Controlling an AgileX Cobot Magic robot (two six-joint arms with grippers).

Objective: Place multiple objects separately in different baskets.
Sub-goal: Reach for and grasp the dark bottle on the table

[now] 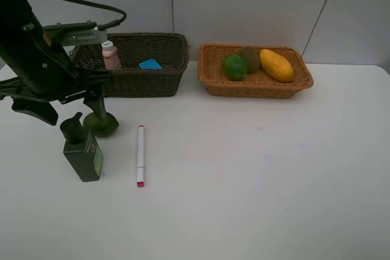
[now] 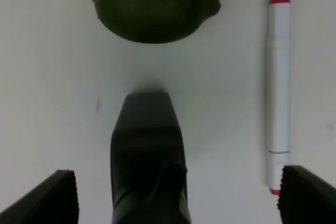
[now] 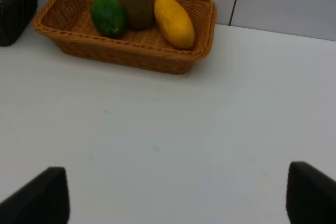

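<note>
1. Wide jaws on the left gripper (image 2: 176,184), nothing held, hanging right over the dark green pump bottle (image 2: 149,150).
2. Same for the right gripper (image 3: 176,192): wide, nothing held.
3. Bottle spot: upright on the table (image 1: 244,181), just beside a green round fruit (image 1: 105,127), near the white marker (image 1: 141,153).
4. Looks hard, smooth, maybe a bit heavy and tippy.
5. Best to pinch the flat body low down, not the wobbly pump.
</note>
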